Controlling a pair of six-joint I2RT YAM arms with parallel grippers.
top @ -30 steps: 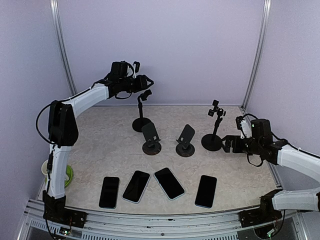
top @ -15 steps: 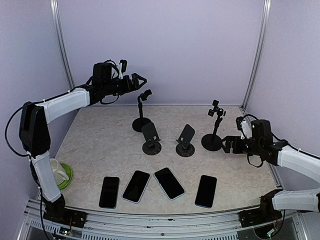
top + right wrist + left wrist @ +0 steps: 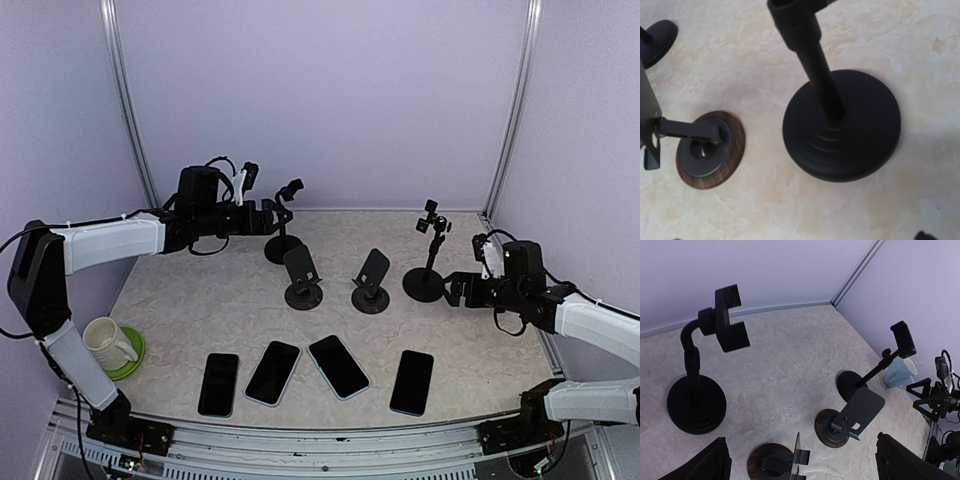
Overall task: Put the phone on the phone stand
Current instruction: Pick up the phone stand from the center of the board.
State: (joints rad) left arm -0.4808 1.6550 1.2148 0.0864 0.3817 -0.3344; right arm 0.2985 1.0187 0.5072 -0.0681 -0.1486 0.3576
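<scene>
We hold nothing yet: our left fingers (image 3: 277, 213) stand wide apart beside the tall stand (image 3: 284, 240), and our right fingers (image 3: 456, 288) gape equally, bare, near the base of the other tall stand (image 3: 428, 275). The phones (image 3: 273, 372) lie flat in a row, well short of both sets of fingers, so we judge the pick-up not yet begun; next, one arm must reach down onto a phone. Two short stands (image 3: 302, 280) sit between the fingers on the pale marbled surface (image 3: 200, 300), lilac walls (image 3: 350, 100) around, a mug (image 3: 103, 338) far in front and to the left of the left fingers.
</scene>
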